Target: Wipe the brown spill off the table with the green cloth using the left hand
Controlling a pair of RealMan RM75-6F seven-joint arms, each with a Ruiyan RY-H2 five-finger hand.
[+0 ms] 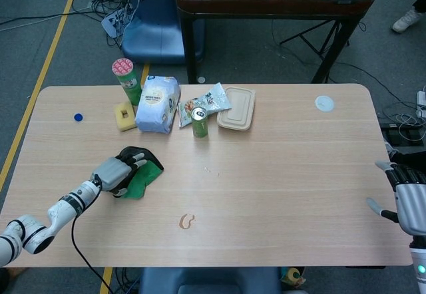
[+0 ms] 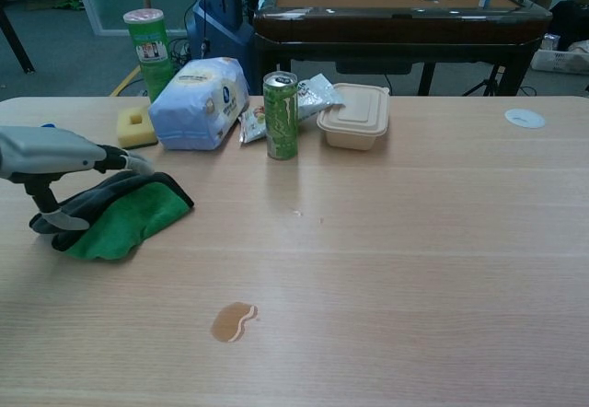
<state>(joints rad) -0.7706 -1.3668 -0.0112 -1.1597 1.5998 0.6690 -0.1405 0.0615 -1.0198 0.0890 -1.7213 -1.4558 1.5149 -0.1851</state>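
Note:
The green cloth (image 1: 142, 173) (image 2: 121, 219), dark grey on its upper side, lies crumpled on the left part of the table. My left hand (image 1: 114, 172) (image 2: 51, 154) hovers over its left end with fingers spread, holding nothing. The small brown spill (image 1: 187, 221) (image 2: 233, 321) sits nearer the front edge, to the right of the cloth. My right hand (image 1: 409, 201) stays at the table's right edge, fingers apart and empty; the chest view does not show it.
Along the back stand a green tube can (image 1: 126, 79), a yellow sponge (image 1: 124, 116), a wipes pack (image 1: 158, 104), a snack bag (image 1: 210, 100), a green drink can (image 1: 199, 122) and a beige lunch box (image 1: 237, 108). A blue cap (image 1: 78, 116) and white lid (image 1: 324, 103) lie apart.

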